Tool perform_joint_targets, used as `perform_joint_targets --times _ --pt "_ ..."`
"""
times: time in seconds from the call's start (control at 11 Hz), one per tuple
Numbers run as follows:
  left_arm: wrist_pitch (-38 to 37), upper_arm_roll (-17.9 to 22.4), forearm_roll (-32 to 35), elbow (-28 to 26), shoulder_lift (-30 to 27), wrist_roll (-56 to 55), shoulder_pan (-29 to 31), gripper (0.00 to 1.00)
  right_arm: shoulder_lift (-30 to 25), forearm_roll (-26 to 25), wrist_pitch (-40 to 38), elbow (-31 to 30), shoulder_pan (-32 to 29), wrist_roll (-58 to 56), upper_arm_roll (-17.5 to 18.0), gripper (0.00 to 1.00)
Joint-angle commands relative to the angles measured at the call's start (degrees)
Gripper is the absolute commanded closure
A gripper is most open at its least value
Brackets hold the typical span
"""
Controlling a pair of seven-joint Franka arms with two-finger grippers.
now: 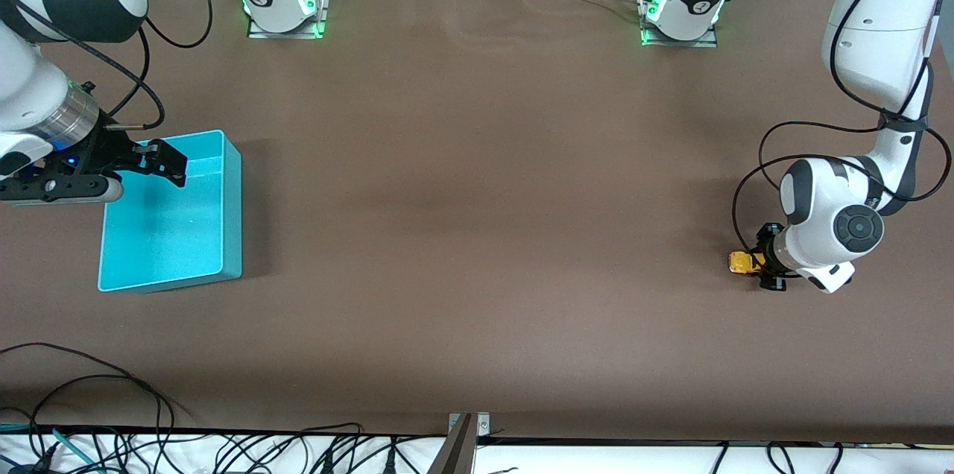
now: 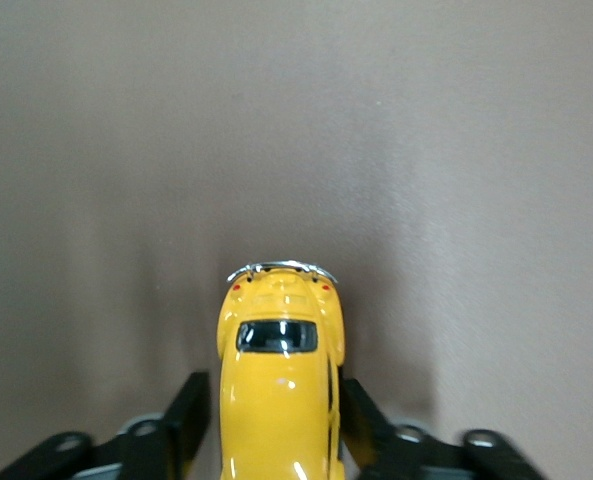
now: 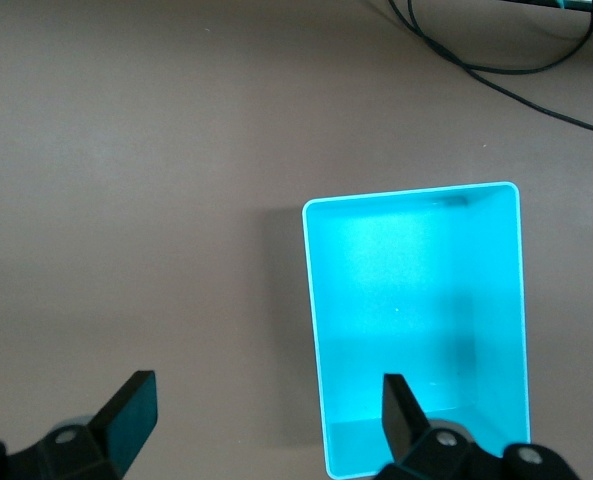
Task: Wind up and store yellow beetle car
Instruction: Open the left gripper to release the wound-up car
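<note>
Nearest the front camera, loose black cables [image 1: 112,414] trail along the table [image 1: 477,198] edge.

A little farther in, at my left arm's end of the table, is the yellow beetle car [image 1: 742,263]. My left gripper [image 2: 276,430] is down low at the table there, and the car lies lengthwise inside its span. The rounded yellow roof, a dark window and a chrome bumper point away from my wrist. Whether I am clamping the car or only flanking it, I cannot tell. I also cannot tell whether its wheels rest on the brown surface.

At my right arm's end of the table stands a turquoise bin [image 1: 231,213]. It is well apart from the car, and nothing lies in it. My right gripper [image 3: 268,400] hangs above the bin's edge, waiting. Its jaws are spread wide and hold nothing. One finger [image 3: 401,405] is over the bin's inside and the other is over bare table beside it.

Farthest from the front camera, both my bases stand along the table's edge, each with a green light glowing.
</note>
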Motion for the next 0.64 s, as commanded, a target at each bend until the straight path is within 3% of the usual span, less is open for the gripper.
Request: perform_joint_targets --times 0.0,0.55 --pt "0.4 0.9 2.0 2.4 3.0 -4.8 -0.1 0.0 0.3 -0.5 -0.4 0.7 -0.3 0.0 0.2 0.0" --pt "-0.8 0.9 1.9 2.4 0.3 -5.0 -0.3 0.0 0.3 -0.7 -0.4 0.7 -0.3 0.0 0.2 0.0"
